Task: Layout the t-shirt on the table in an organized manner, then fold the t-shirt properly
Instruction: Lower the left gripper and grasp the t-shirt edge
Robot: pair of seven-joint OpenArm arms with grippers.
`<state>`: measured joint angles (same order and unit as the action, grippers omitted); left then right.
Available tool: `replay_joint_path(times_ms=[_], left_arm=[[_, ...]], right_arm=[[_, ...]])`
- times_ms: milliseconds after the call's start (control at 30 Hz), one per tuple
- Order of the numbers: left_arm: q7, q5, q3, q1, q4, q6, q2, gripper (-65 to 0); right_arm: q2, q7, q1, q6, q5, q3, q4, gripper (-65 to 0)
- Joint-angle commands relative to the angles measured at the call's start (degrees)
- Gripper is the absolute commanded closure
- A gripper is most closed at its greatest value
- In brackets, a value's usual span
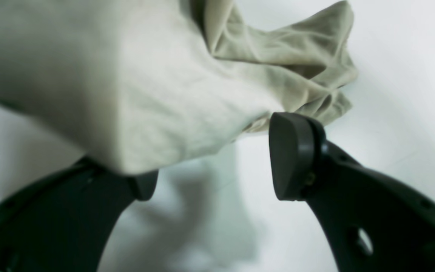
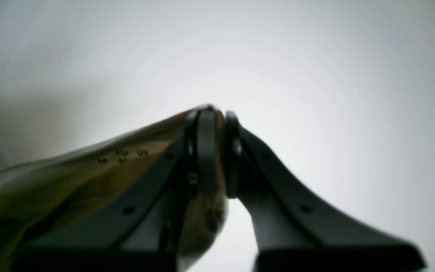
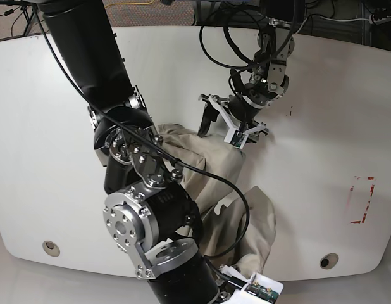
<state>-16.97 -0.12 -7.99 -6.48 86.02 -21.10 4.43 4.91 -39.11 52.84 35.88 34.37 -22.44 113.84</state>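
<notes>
Soft beige t-shirt (image 3: 246, 209) is lying rumpled on the smooth white table (image 3: 43, 126); right gripper (image 2: 217, 113) is pinching its thin fabric (jaws pressed tight), left gripper (image 1: 213, 155) is hanging spread wide.

My left wrist view: bright, washed out, soft all over. t-shirt (image 1: 157, 87) blurred near lens, sharper at far crumpled end; grey shadow on table (image 1: 402, 75) beneath my left gripper (image 1: 217, 170). My right wrist view: dim at corners, strong vignette, glare at centre, cloth dark and smeared beside my right gripper (image 2: 219, 151). Base view: even overhead light, crisp, edges bowed, soft shadows under cloth.
</notes>
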Motion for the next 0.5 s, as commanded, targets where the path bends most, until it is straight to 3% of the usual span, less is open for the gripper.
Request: replay_joint_path(times_ms=[0,200,367,467], left_arm=[[1.46,-0.63,-0.06,1.34,0.71,-0.22,0.28,-37.9],[1.46,-0.71,-0.06,2.39,-1.93,-0.22,0.28,-20.0],[1.54,-0.89,-0.06,3.62,-4.48,-0.22,0.28,-18.7],[1.54,-0.89,-0.06,3.62,-4.39,-0.22,0.28,-12.8]], right_arm=[[0.15,0.92,2.15,-1.2,0.66,0.41,0.49,-0.2],[-0.03,0.92,1.97,-1.2,0.66,0.85,0.58,-0.2],[0.15,0.92,1.97,-1.2,0.66,2.0,0.58,-0.2],[0.15,0.92,1.89,-1.2,0.66,2.08,0.58,-0.2]])
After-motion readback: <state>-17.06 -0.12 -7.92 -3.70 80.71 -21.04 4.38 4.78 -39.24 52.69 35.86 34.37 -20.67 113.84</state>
